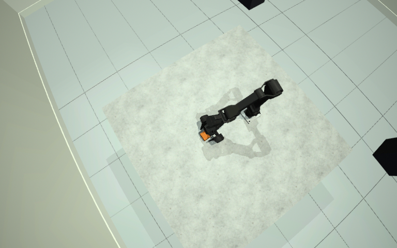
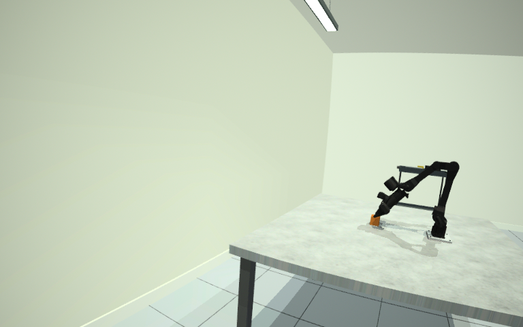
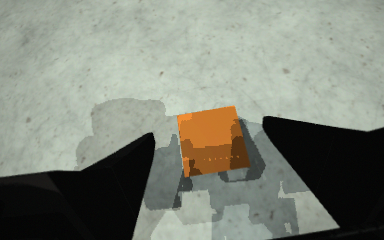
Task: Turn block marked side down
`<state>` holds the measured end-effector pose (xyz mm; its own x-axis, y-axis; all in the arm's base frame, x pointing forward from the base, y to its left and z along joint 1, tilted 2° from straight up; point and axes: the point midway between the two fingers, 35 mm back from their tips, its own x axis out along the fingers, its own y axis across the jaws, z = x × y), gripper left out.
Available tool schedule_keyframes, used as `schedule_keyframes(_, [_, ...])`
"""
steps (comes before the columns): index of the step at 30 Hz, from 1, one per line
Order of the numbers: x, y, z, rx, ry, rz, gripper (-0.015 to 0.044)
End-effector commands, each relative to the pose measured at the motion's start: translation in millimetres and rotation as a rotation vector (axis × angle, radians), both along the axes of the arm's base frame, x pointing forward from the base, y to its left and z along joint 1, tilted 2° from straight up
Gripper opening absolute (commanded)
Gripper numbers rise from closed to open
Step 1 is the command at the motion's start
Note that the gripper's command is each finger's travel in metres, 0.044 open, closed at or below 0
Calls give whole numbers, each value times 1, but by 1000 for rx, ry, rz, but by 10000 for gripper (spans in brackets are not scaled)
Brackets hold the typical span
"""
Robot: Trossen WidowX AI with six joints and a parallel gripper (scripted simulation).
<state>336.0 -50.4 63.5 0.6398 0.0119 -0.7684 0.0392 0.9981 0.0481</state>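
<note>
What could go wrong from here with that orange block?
The gripper stands open around the orange block, so a sideways move might bump it. The fingertips look nearer the block's right side than they may need, and no dark mark shows on its visible faces, so the next turn could be misjudged.
</note>
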Motion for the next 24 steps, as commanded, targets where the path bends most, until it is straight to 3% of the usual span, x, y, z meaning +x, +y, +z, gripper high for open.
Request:
schedule_keyframes(1, [-20,0,51,-34,177,32,440])
schedule_keyframes(12, [-17,0,52,-31,197,29,440])
schedule_keyframes(24, [12,-1,68,-16,579,32,440])
